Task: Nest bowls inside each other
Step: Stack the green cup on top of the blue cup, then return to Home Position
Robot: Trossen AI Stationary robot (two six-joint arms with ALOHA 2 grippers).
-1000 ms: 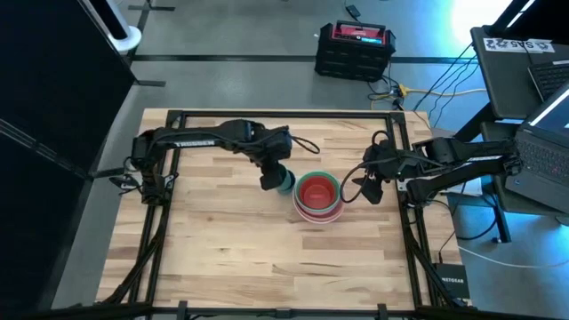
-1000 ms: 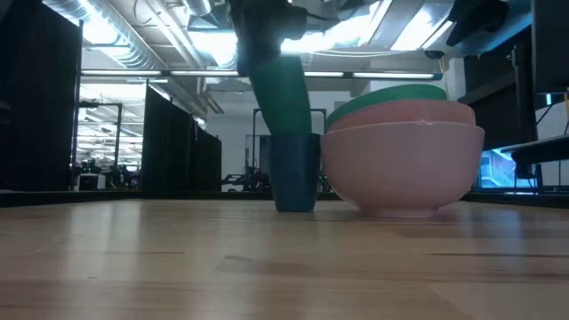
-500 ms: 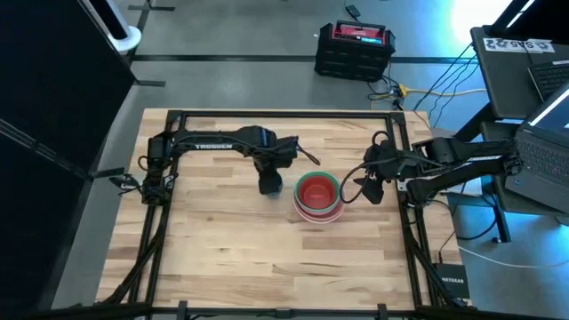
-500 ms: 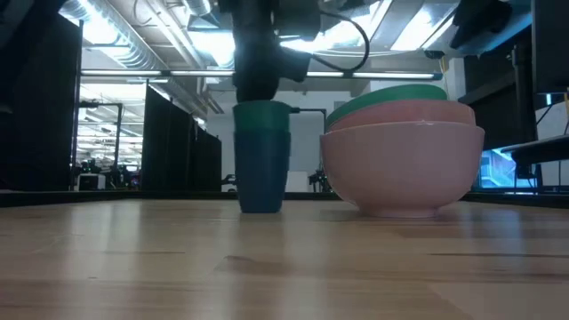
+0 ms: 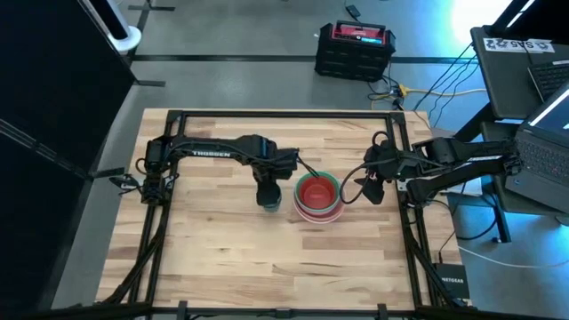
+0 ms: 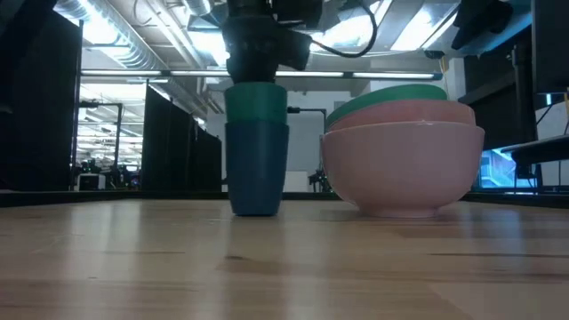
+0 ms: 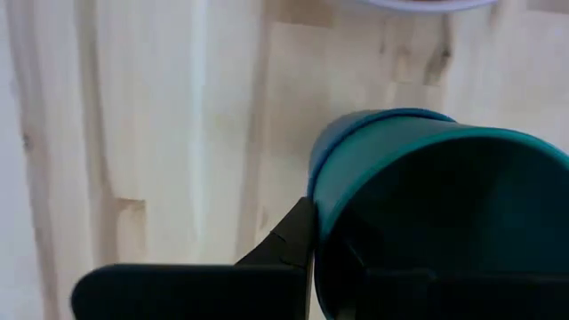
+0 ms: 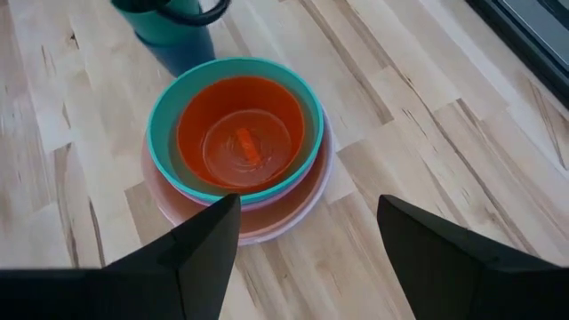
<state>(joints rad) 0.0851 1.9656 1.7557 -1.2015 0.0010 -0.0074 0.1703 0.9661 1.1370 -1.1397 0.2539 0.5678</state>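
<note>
Left gripper (image 5: 268,195) clamped on the green cup (image 6: 256,100), set upright inside the blue cup (image 6: 257,168)

The pair stands on the table (image 5: 231,258) just left of the bowl stack (image 5: 318,197): red bowl (image 8: 238,133) in green, in pink ones. Right gripper (image 8: 307,236) waits right of the stack, fingers spread wide and holding nothing

Your two dark arms: left arm (image 5: 213,149) with white lettering, right arm (image 5: 453,164) trailing black cables.
</note>
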